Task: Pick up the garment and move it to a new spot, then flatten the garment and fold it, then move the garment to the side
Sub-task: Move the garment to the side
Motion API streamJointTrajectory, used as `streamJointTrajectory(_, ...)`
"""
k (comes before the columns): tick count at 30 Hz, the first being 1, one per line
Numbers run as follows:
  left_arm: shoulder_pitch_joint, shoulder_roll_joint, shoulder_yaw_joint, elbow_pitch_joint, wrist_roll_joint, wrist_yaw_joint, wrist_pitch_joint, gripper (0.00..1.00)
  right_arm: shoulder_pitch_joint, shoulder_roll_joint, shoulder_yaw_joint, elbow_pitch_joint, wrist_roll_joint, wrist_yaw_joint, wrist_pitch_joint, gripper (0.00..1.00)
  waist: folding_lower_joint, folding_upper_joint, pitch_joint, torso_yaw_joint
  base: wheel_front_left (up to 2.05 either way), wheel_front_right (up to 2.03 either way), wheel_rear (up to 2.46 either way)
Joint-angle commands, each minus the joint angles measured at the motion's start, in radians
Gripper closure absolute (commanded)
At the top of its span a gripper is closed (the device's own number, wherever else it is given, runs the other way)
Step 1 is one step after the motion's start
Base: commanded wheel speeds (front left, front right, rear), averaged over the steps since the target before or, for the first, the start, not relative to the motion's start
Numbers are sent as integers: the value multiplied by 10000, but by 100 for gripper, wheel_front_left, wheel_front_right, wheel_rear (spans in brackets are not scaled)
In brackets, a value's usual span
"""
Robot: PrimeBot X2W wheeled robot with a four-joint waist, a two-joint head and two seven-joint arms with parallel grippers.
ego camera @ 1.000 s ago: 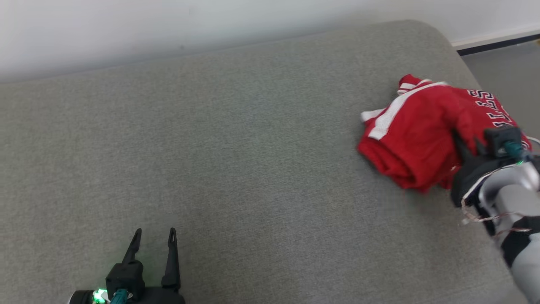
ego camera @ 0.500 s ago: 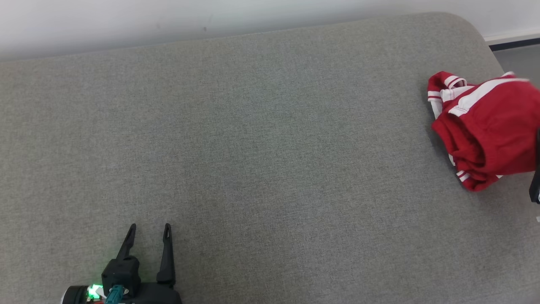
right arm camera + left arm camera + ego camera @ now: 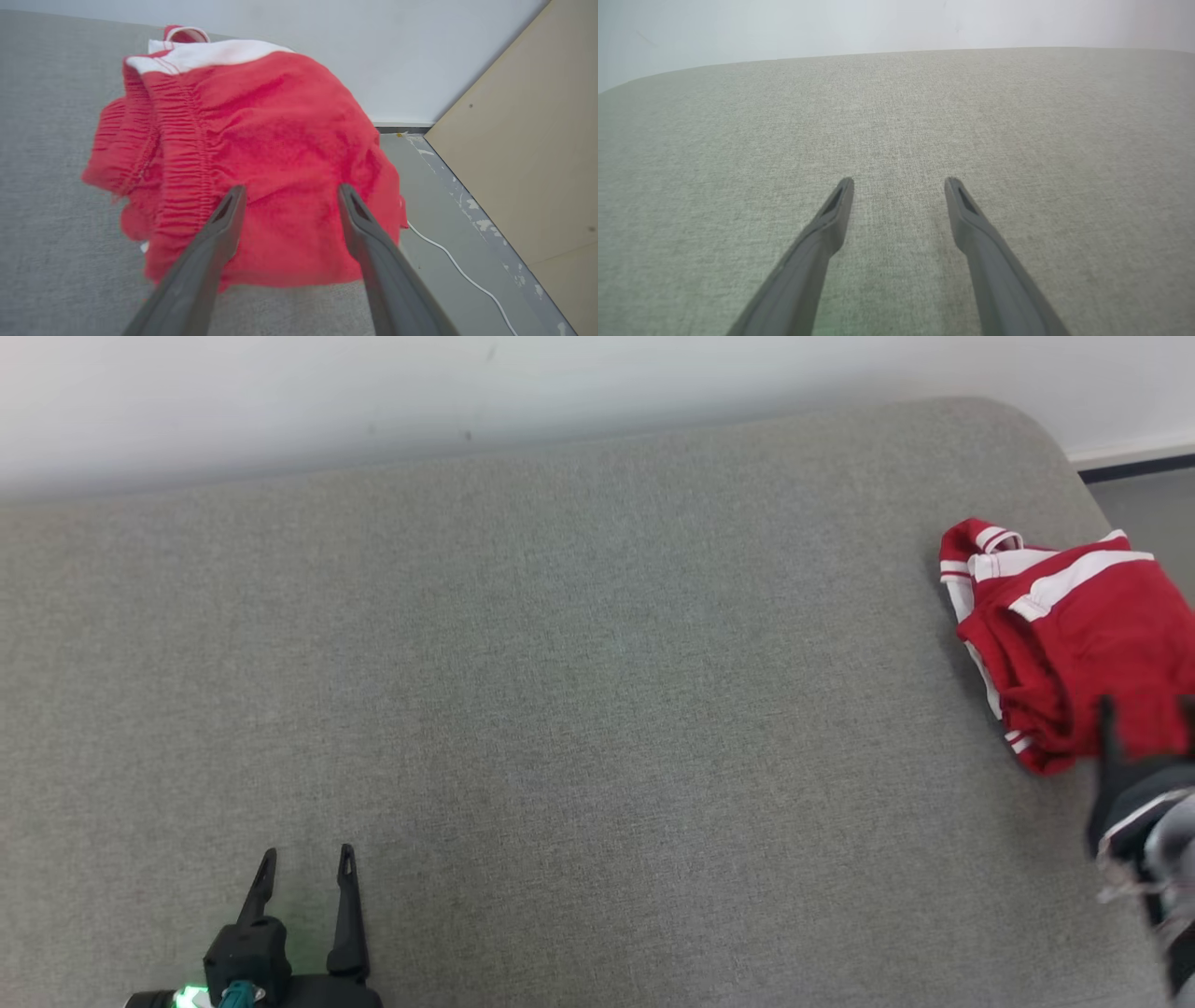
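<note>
The garment (image 3: pixel 1074 644) is a red piece with white stripes, lying bunched at the far right of the grey cushion (image 3: pixel 597 709). In the right wrist view the garment (image 3: pixel 261 140) shows its gathered waistband and a white band on top. My right gripper (image 3: pixel 1148 719) stands open just at the garment's near edge. Its fingers (image 3: pixel 290 188) are spread over the red cloth with nothing pinched between them. My left gripper (image 3: pixel 308 851) is open at the lower left, far from the garment, over bare fabric (image 3: pixel 899 179).
The cushion's right edge (image 3: pixel 1074 476) curves down just beyond the garment, part of which hangs past it. Past that edge are grey floor (image 3: pixel 434 186), a white cable (image 3: pixel 458 270) and a beige panel (image 3: pixel 528 154). A white wall (image 3: pixel 467 392) runs along the back.
My right gripper has gone from shut on the red cloth to open and has let the garment go; it now lies nearer the cushion's right edge. The head view shifted. The left gripper stayed open.
</note>
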Motion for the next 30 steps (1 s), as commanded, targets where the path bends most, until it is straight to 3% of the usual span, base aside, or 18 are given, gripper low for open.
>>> streamJointTrajectory(1,122,-1,28,-50,-43,10,-25,0,363,224,-145,-223,-189,-5,-25,0,0,-1,-184,50,0,0,0)
streamJointTrajectory(8,450,-5,213,-105,-180,79,-25,0,1651,2044,-339,-1986,-1185,-5,-29,0,0,-1,-571,243,0,0,0)
streamJointTrajectory(13,664,-7,157,-124,-350,153,-25,0,2200,2939,181,-3067,-1015,-5,-27,0,0,-1,-832,430,0,0,0)
streamJointTrajectory(22,1085,-7,200,-134,-560,257,-25,0,2900,3576,1160,-4591,-276,-5,-16,0,0,-1,-1443,765,0,0,0)
streamJointTrajectory(30,1431,-6,308,-243,-596,339,-25,0,3607,3817,1438,-5479,254,-5,-16,0,0,-1,-1895,952,0,0,0)
